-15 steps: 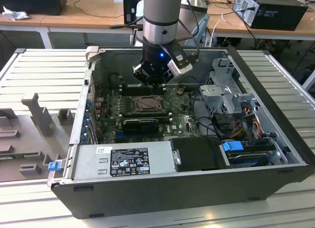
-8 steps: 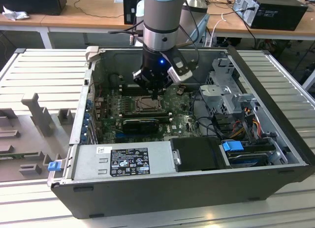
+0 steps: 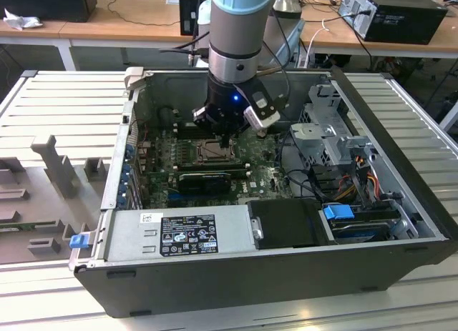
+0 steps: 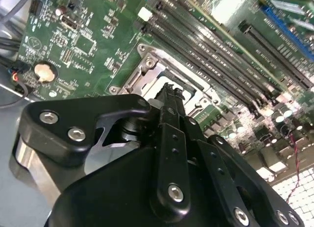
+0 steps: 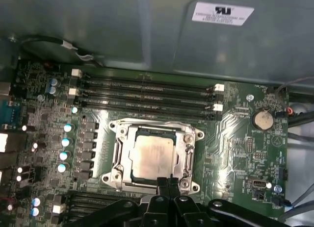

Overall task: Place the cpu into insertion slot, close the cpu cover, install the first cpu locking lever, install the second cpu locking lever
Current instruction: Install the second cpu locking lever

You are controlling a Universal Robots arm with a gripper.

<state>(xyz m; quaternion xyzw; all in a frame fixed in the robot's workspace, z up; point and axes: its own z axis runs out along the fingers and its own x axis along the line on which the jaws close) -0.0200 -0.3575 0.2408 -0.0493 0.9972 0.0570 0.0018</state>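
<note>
The cpu [image 5: 153, 157]: seated in the insertion slot [image 5: 128, 167], cpu cover [image 5: 185, 149] down over it.
Your gripper [image 5: 167, 180] hangs at the socket's edge, fingers pressed together, inside the open computer case [image 3: 401, 166] on a ribbed grey table [image 3: 64, 102]; wooden desks [image 3: 129, 20] stand behind.

Beige-silver cpu [image 5: 153, 157]; green motherboard [image 5: 235, 138]; black tool [image 5: 168, 184].
</note>
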